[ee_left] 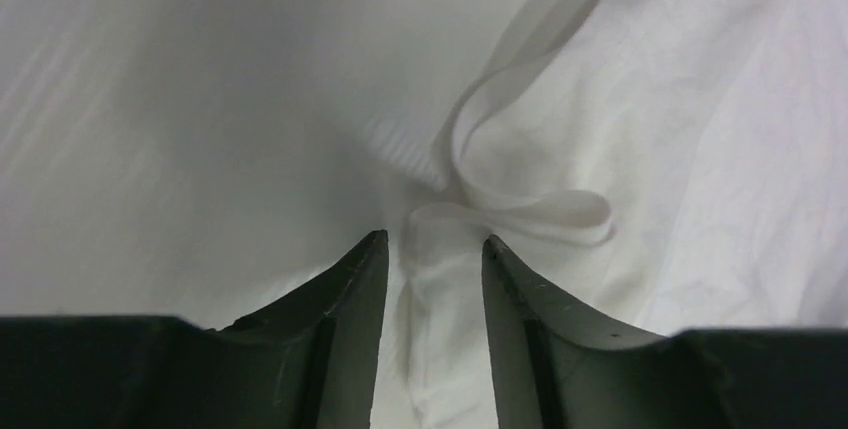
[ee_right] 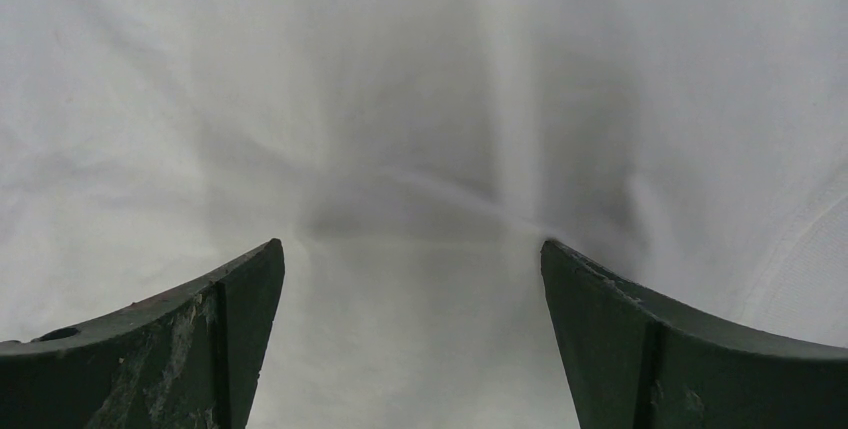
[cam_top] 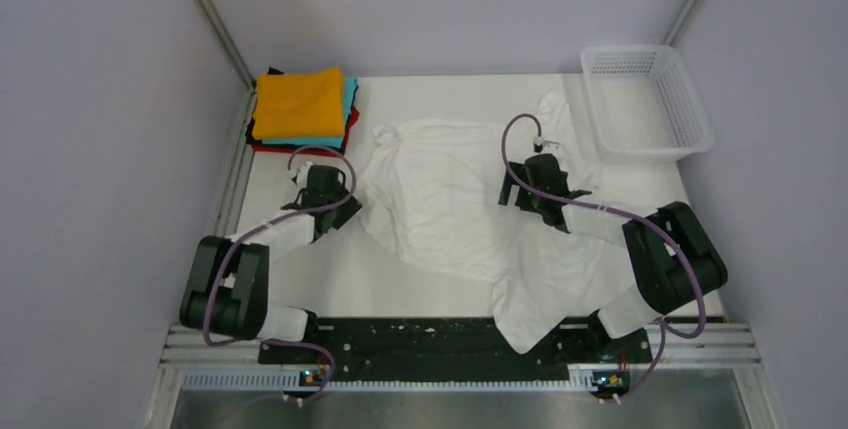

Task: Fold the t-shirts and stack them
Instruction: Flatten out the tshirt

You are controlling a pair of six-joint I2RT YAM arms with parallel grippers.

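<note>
A large wrinkled white t-shirt (cam_top: pixel 450 204) lies spread over the middle of the table and down to the near right edge. My left gripper (cam_top: pixel 345 207) is at its left edge. In the left wrist view the gripper (ee_left: pixel 435 241) has its jaws narrowed on a bunched fold of the white t-shirt (ee_left: pixel 520 211). My right gripper (cam_top: pixel 514 196) sits over the shirt's right half. In the right wrist view it (ee_right: pixel 412 244) is wide open with flat white cloth (ee_right: pixel 420 99) under it. Folded t-shirts are stacked at the back left, orange (cam_top: pixel 298 101) on top, over teal, red and black.
A white plastic mesh basket (cam_top: pixel 646 99) stands at the back right corner. Grey walls close in the table on the left, right and back. The arm bases sit on a black rail (cam_top: pixel 420 344) at the near edge.
</note>
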